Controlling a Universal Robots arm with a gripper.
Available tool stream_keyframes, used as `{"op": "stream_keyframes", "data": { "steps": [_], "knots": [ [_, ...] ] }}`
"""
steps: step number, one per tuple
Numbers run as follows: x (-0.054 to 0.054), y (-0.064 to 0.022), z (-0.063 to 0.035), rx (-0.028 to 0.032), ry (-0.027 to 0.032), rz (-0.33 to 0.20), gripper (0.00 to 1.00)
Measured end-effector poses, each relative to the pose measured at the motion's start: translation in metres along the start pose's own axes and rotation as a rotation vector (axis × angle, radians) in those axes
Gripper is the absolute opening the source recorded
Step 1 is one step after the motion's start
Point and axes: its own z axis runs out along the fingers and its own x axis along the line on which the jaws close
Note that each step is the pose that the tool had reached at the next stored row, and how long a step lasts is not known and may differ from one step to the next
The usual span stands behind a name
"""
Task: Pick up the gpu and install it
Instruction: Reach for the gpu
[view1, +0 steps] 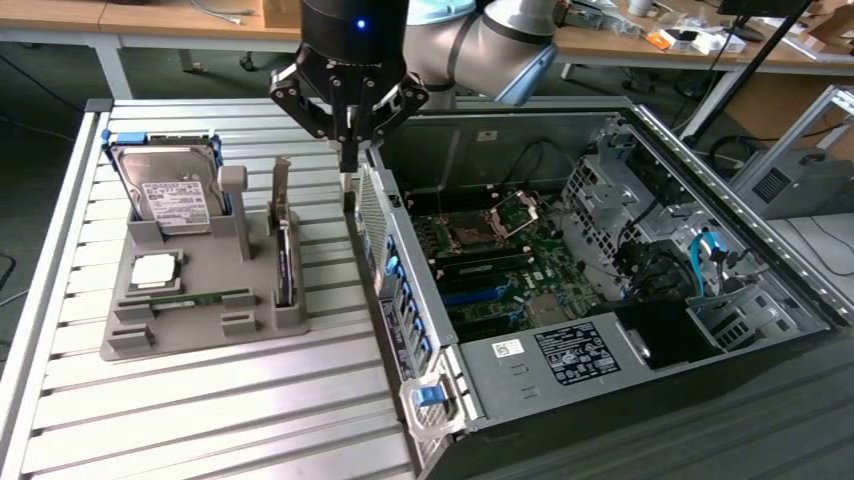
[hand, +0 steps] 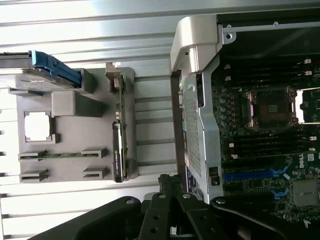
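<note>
The gpu (view1: 283, 240) stands on edge in a slot on the right side of the grey holder (view1: 200, 335), its silver bracket pointing up. In the wrist view the gpu (hand: 119, 137) appears edge-on as a thin green strip with a black block. My gripper (view1: 350, 165) hangs shut and empty above the gap between the holder and the open computer case (view1: 400, 270), a little to the exterior view's right of the gpu and higher than it. In the wrist view my gripper (hand: 172, 182) has its fingertips pressed together over the case's rear wall (hand: 195, 100).
The holder also carries a hard drive (view1: 167, 195), a square processor (view1: 154, 270) and a memory stick (view1: 194, 298). The case lies open with its motherboard (view1: 494, 250) exposed. Everything rests on a slatted aluminium table (view1: 200, 420).
</note>
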Motion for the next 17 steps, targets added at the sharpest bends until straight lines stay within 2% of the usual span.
{"op": "stream_keyframes", "data": {
  "steps": [17],
  "knots": [
    [0.016,-0.0012,-0.0004,0.0000,0.0000,0.000,0.11]
  ]
}}
